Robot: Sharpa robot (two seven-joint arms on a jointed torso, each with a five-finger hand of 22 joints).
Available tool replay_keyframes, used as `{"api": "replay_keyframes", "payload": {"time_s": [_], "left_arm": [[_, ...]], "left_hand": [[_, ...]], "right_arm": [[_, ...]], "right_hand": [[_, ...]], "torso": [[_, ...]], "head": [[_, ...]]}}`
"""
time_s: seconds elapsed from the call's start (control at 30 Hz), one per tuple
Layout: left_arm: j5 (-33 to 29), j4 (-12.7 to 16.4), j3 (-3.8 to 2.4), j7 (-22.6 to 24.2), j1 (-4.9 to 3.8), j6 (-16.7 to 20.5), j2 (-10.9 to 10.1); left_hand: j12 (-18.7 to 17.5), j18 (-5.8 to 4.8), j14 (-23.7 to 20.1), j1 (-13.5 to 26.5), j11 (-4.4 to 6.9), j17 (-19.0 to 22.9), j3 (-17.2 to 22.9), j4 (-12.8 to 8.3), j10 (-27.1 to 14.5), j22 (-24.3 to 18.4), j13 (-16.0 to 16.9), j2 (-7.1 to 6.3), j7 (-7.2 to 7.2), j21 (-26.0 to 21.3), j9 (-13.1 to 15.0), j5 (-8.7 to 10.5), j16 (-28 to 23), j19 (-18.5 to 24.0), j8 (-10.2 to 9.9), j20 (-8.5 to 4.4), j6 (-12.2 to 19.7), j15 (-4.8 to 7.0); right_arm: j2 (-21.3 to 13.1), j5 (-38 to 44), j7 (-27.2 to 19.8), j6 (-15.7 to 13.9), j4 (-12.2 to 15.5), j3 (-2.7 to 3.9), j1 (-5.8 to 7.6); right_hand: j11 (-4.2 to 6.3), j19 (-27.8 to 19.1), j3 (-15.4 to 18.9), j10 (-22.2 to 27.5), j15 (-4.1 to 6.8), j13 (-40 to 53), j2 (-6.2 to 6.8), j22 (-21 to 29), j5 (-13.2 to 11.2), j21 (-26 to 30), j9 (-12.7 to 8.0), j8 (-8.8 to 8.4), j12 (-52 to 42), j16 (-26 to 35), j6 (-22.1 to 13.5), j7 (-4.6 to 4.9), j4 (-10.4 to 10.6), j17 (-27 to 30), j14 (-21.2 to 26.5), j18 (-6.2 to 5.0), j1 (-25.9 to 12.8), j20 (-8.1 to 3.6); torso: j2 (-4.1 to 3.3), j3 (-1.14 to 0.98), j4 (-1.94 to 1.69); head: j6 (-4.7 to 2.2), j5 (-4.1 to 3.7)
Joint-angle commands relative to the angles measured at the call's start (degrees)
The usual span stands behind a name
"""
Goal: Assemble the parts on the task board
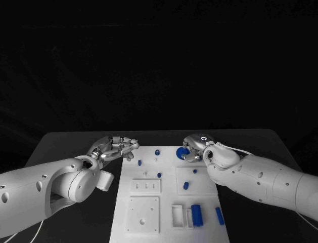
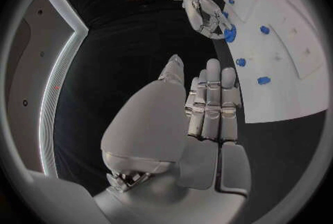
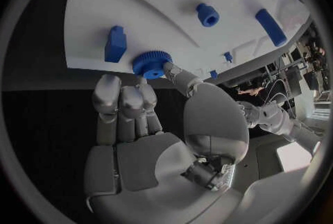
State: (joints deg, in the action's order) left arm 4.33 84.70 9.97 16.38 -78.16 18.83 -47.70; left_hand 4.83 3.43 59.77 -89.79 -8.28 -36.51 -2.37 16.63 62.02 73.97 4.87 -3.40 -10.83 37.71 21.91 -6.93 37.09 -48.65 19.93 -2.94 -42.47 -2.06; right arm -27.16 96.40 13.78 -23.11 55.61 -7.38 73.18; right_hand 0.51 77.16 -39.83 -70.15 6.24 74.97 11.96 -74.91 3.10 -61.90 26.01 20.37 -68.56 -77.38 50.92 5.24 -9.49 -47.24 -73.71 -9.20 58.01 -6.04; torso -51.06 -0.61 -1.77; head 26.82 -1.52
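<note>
The white task board (image 1: 130, 233) lies in the middle of the table. At its far edge my right hand (image 1: 197, 150) pinches a blue gear (image 1: 182, 151) between thumb and fingers; the right wrist view shows the gear (image 3: 151, 64) at the board's rim with the fingertips (image 3: 147, 89) against it. I cannot tell whether the gear is seated or lifted. My left hand (image 1: 116, 148) hovers at the board's far left corner, holding nothing, its fingers (image 2: 211, 99) stretched out. Small blue pegs (image 1: 156, 152) (image 1: 139, 163) stand near it.
More blue parts sit on the board: pegs (image 1: 195, 171) (image 1: 186, 185), a thick block (image 1: 196, 214) beside a white recess (image 1: 177, 215), and a slim bar (image 1: 219, 215). Two raised white plates (image 1: 145, 187) (image 1: 143, 215) occupy its left half. Black table (image 1: 64, 144) surrounds it.
</note>
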Motion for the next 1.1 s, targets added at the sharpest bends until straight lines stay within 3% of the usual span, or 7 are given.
{"api": "replay_keyframes", "payload": {"time_s": [0.03,0.3,0.37,0.47,0.77,0.9,1.1], "left_arm": [[0.46,0.18,-0.05,0.14,-0.05,-0.69,0.21],[0.46,-0.04,-0.05,0.19,-0.05,-0.48,0.2],[0.46,-0.05,-0.05,0.24,-0.05,-0.37,0.11],[0.46,-0.01,-0.04,0.27,-0.05,-0.26,-0.07],[0.46,0.04,-0.04,0.32,-0.05,-0.04,-0.21],[0.46,0.01,-0.04,0.33,-0.05,0.01,-0.18],[0.85,0.06,-0.04,0.33,-0.06,0.23,-0.35]], "left_hand": [[-0.3,1.99,-0.4,-0.1,-0.01,0.09,-0.27,-0.02,-0.26,-0.08,-0.1,0.23,-0.04,0.33,-0.06,0.24,0.21,0.01,0.08,-0.53,0.42,-0.17],[-0.37,2.0,-0.41,-0.39,-0.03,0.12,-0.19,-0.02,-0.35,-0.12,-0.12,0.21,0.0,0.36,-0.07,0.15,0.23,0.03,0.11,-0.52,0.41,-0.18],[-0.38,2.0,-0.41,-0.39,-0.03,0.12,-0.19,-0.01,-0.37,-0.12,-0.13,0.22,0.0,0.36,-0.08,0.14,0.24,0.03,0.11,-0.52,0.41,-0.18],[-0.39,2.0,-0.41,-0.4,-0.03,0.13,-0.18,-0.01,-0.39,-0.13,-0.13,0.23,0.01,0.37,-0.08,0.14,0.24,0.02,0.11,-0.51,0.4,-0.18],[-0.43,2.0,-0.4,-0.4,-0.06,0.14,-0.19,0.01,-0.45,-0.14,-0.15,0.23,0.01,0.38,-0.08,0.14,0.25,0.02,0.12,-0.5,0.4,-0.2],[-0.45,2.0,-0.4,-0.4,-0.08,0.14,-0.19,0.02,-0.48,-0.15,-0.16,0.23,0.0,0.39,-0.08,0.15,0.26,0.02,0.13,-0.5,0.39,-0.21],[-0.47,2.0,-0.4,-0.39,-0.11,0.15,-0.2,0.02,-0.51,-0.16,-0.17,0.22,0.0,0.4,-0.09,0.15,0.27,0.02,0.14,-0.49,0.38,-0.22]], "right_arm": [[0.06,1.57,1.03,5.23,0.15,-0.97,-1.71],[-0.57,3.01,2.85,1.33,1.97,-0.97,-1.75],[-1.09,3.44,3.16,0.36,3.01,-0.95,-1.74],[-1.9,3.91,3.53,-0.73,4.75,-0.84,-1.69],[-3.11,4.04,4.32,-4.7,9.67,0.15,-0.49],[-3.05,5.01,4.75,-5.27,11.64,0.2,-0.05],[-1.41,4.37,4.14,-5.26,12.55,0.16,0.03]], "right_hand": [[0.08,-0.44,-0.02,-0.53,0.48,0.19,-1.06,-1.25,-0.07,-0.35,0.22,0.44,-0.45,-0.12,5.78,0.52,-0.47,-0.17,0.03,-5.8,0.31,-0.07],[0.21,-0.5,-0.15,-0.89,0.57,0.34,-1.36,-1.23,0.06,-0.68,0.34,0.56,-0.72,-0.13,6.35,0.38,-0.92,-0.49,0.0,-5.8,0.23,0.08],[0.24,-0.48,-0.18,-1.06,0.6,0.4,-1.2,-1.22,0.06,-0.79,0.37,0.58,-0.82,-0.14,6.52,0.34,-0.87,-0.6,-0.03,-5.8,0.04,0.14],[0.27,-0.46,-0.26,-1.14,0.62,0.42,-1.1,-1.2,0.04,-0.85,0.38,0.58,-0.87,-0.15,6.6,0.31,-0.86,-0.67,-0.04,-5.8,0.01,0.16],[0.36,-0.39,-0.9,-1.15,0.71,0.22,-0.5,-1.11,0.06,-1.05,0.4,0.48,-0.64,-0.07,6.85,0.23,-0.72,-0.96,-0.07,-5.8,0.14,0.2],[0.39,-0.34,-1.33,-1.24,0.74,0.17,-0.13,-1.05,0.07,-1.13,0.41,0.42,-0.6,0.01,6.98,0.2,-0.56,-1.11,-0.09,-5.8,0.29,0.19],[0.4,-0.25,-1.8,-1.37,0.77,0.12,0.39,-0.98,0.05,-1.23,0.43,0.31,-0.56,0.09,7.11,0.18,-0.06,-1.33,-0.15,-5.8,0.26,0.19]], "torso": [[-0.01,0.12,0.14],[-0.03,0.43,-0.01],[0.0,0.39,-0.06],[-0.04,0.16,0.0],[-0.09,0.01,0.22],[-0.11,-0.07,0.17],[-0.1,-0.01,0.12]], "head": [[-0.32,-0.12],[-0.23,-0.33],[-0.2,-0.3],[-0.24,-0.11],[-0.27,0.32],[-0.31,0.42],[-0.32,0.67]]}}
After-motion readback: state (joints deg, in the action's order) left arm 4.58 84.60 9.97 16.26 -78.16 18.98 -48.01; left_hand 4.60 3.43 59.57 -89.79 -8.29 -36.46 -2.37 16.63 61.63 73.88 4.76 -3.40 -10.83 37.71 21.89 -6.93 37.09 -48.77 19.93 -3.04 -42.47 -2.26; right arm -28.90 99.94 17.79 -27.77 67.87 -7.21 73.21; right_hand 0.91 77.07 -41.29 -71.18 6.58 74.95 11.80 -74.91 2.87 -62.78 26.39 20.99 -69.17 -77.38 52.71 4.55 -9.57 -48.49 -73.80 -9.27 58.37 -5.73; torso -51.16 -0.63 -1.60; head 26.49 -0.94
